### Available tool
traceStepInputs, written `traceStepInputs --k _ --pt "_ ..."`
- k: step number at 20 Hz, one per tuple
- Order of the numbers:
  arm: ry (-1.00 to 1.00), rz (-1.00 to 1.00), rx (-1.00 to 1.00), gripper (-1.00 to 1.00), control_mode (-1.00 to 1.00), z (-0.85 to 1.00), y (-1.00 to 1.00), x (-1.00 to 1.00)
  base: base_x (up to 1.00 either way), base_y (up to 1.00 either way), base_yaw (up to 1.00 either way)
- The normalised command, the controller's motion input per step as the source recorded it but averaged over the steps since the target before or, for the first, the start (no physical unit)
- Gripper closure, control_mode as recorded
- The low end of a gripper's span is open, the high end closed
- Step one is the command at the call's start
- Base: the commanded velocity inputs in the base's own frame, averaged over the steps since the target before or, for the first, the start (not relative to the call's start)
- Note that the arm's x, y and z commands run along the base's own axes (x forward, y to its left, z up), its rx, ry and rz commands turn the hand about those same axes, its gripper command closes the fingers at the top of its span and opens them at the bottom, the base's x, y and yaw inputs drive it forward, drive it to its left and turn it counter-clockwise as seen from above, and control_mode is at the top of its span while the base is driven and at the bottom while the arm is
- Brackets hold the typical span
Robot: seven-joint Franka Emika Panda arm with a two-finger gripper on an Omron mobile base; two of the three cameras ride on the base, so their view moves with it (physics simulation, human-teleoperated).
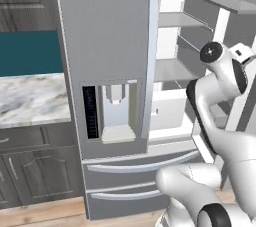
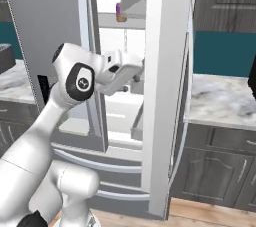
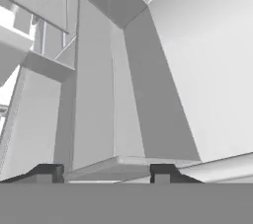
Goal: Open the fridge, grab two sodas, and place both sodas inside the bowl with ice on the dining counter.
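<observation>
**Arm at the opened fridge door, soda not yet taken**

While the gripper (image 3: 106,171) is seen in the hand view with its two dark tips set apart and nothing between them, it is judged to be open and empty. It is held at the inner side of the open right door, close to its bins, presumably so that the door may be pushed wider. The right-hand door (image 2: 167,91) is swung wide, which leaves the interior reachable. The purple soda (image 2: 120,12) is seen on an upper shelf in the right base view, well above the hand. The left door is shut, and the dispenser panel (image 1: 115,113) faces outward. A marble-topped cabinet (image 1: 30,98) stands beside the fridge. The open door's edge may crowd the arm's path.
</observation>
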Motion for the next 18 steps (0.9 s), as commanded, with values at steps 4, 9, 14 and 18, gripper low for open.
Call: traceStepInputs --k 4,9,14,18 --pt "-0.03 -0.01 0.03 -1.0 -1.0 0.0 -0.89 -0.26 0.0 0.0 0.0" --pt "-0.07 0.0 0.05 -1.0 -1.0 0.0 -0.66 -0.19 0.0 0.0 0.0" --pt "-0.1 0.02 0.05 -1.0 -1.0 -0.03 0.1 -0.74 0.0 0.0 0.0" --pt "-0.03 0.08 0.13 -1.0 -1.0 -0.25 0.8 -0.56 0.0 0.0 0.0"
